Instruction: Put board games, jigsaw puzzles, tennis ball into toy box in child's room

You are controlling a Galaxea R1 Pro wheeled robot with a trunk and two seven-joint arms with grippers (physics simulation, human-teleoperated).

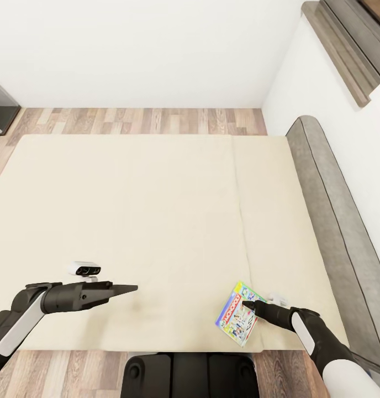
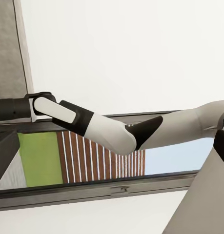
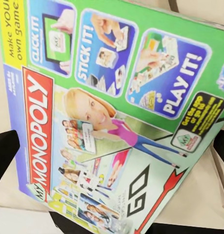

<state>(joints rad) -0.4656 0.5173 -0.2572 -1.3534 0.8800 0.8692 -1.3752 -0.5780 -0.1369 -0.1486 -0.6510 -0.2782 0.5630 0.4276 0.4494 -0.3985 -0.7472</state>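
The right gripper (image 1: 249, 307) sits low over the near right corner of the wide cream fabric bed (image 1: 146, 221), and right at its tips lies the flat rectangular cardboard Monopoly board game box (image 1: 238, 320), glossy, green and blue with a red logo band. In the right wrist view the box (image 3: 116, 122) spreads between the two black fingers (image 3: 4, 151), one dark pad on each side of it, so the fingers are spread around the box; whether they touch its edges, I cannot tell. The box lies tilted relative to the bed's near edge, just short of that edge, with a thin strip of mattress between it and the wood-plank floor (image 1: 140, 120).

Over to the left gripper (image 1: 129, 288): it hovers above bare mattress, well apart from the box, its dark fingers spread wide open. Ahead of both grippers the bed surface is smooth, flat and open all the way to the far edge. Beyond the right fingers runs the padded grey headboard (image 1: 333, 210) against the white wall (image 1: 157, 50).
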